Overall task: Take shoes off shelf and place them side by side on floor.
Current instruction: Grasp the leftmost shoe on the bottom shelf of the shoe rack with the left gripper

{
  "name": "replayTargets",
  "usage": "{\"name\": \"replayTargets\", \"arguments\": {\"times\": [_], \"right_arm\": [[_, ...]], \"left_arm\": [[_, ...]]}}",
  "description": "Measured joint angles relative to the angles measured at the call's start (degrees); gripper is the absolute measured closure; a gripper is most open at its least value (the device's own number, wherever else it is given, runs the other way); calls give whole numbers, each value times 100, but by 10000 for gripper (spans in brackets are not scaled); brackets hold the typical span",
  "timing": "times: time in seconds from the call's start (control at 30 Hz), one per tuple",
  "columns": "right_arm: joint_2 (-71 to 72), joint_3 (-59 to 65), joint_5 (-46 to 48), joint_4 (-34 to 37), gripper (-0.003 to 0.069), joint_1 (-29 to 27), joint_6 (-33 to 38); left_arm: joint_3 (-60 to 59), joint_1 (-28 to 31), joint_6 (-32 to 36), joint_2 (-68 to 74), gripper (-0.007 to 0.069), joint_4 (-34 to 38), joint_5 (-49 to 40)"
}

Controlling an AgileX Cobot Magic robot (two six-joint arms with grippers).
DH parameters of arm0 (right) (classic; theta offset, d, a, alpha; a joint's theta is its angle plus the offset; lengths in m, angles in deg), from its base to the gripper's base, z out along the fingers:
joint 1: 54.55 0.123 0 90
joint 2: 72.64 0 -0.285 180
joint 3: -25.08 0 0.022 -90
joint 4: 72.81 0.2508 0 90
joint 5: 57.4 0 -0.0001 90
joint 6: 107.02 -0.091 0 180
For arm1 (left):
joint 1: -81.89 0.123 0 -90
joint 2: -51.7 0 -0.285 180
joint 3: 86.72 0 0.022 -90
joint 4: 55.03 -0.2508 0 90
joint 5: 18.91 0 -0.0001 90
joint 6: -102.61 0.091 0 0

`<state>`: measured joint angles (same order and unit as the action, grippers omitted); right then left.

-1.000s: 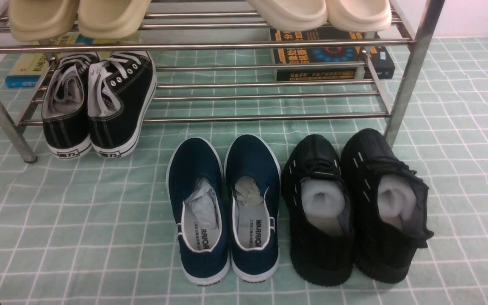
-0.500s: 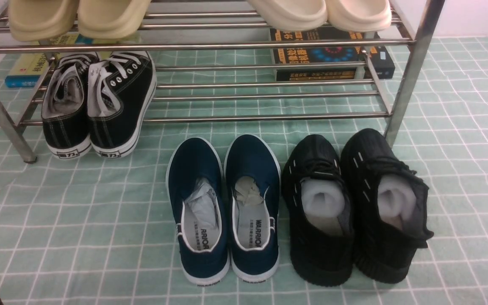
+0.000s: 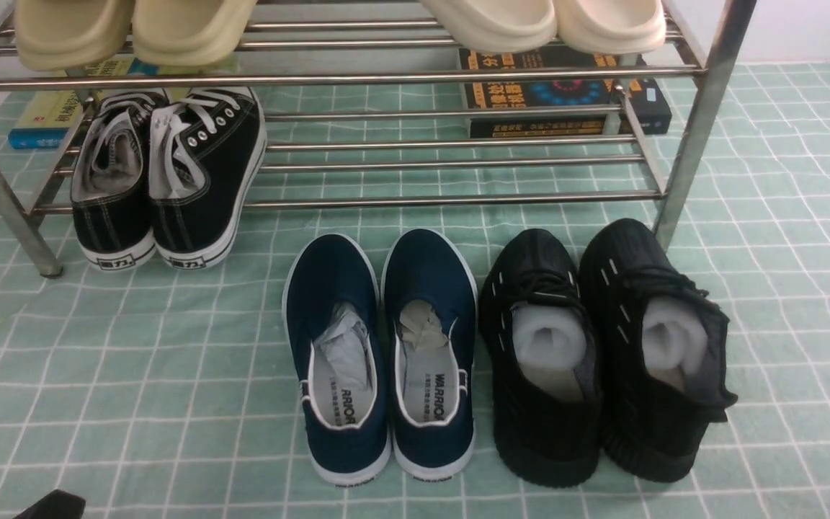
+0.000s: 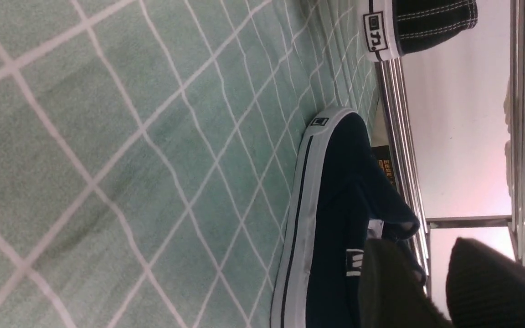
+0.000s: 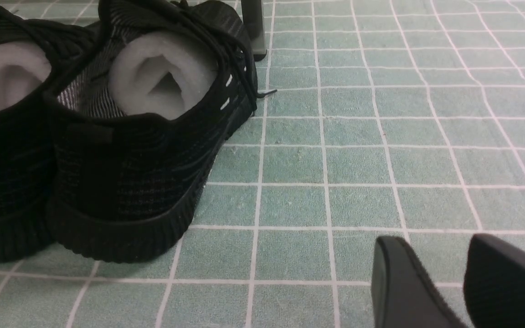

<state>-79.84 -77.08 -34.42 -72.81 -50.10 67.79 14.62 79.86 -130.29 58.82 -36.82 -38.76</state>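
Observation:
The two black canvas shoes (image 3: pixel 163 180) stand side by side at the left end of the chrome shelf (image 3: pixel 458 198), on its lower tier, heels toward me and overhanging the front bar. One heel (image 4: pixel 408 27) shows in the left wrist view. My left gripper (image 4: pixel 435 255) is open and holds nothing. It hovers low over the mint-green floor (image 3: pixel 134 375), beside a navy slip-on (image 4: pixel 335 218). Only its dark tip (image 3: pixel 51 506) shows in the front view, well short of the shoes. My right gripper (image 5: pixel 440 255) is open and empty, low over the floor, right of the black knit sneakers (image 5: pixel 144 136).
A navy slip-on pair (image 3: pixel 379 353) and an all-black knit pair (image 3: pixel 602 346) stand on the floor in front of the shelf. Tan slides (image 3: pixel 127 29) and cream slides (image 3: pixel 545 21) sit on the upper tier. Books (image 3: pixel 559 94) lie behind it. The shelf's legs (image 3: pixel 696 122) slant down.
A dark part of my left gripper has come further into the front view's bottom left corner. The shoes have not moved.

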Motion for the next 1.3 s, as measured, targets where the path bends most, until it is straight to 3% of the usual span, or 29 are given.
{"name": "replayTargets", "arguments": {"times": [0.1, 0.3, 0.37, 0.63, 0.77, 0.97, 1.17, 1.3], "right_arm": [[0, 0, 0, 0, 422, 0, 0], [0, 0, 0, 0, 422, 0, 0], [0, 0, 0, 0, 422, 0, 0], [0, 0, 0, 0, 422, 0, 0], [0, 0, 0, 0, 422, 0, 0], [0, 0, 0, 0, 422, 0, 0], [0, 0, 0, 0, 422, 0, 0], [0, 0, 0, 0, 421, 0, 0]], "left_arm": [[7, 0, 244, 0, 411, -590, -36], [911, 0, 215, 459, 604, -1195, -562], [1466, 0, 328, 860, 624, -1290, -625], [3763, 0, 1279, 3648, 624, -2562, -2346], [4729, 0, 1361, 5385, 624, -3019, -2420], [6118, 0, 1398, 7154, 614, -3287, -2573], [7018, 244, 1402, 7817, 611, -3407, -2605], [7445, 1009, 1940, 8303, 610, -2617, -2590]]}}
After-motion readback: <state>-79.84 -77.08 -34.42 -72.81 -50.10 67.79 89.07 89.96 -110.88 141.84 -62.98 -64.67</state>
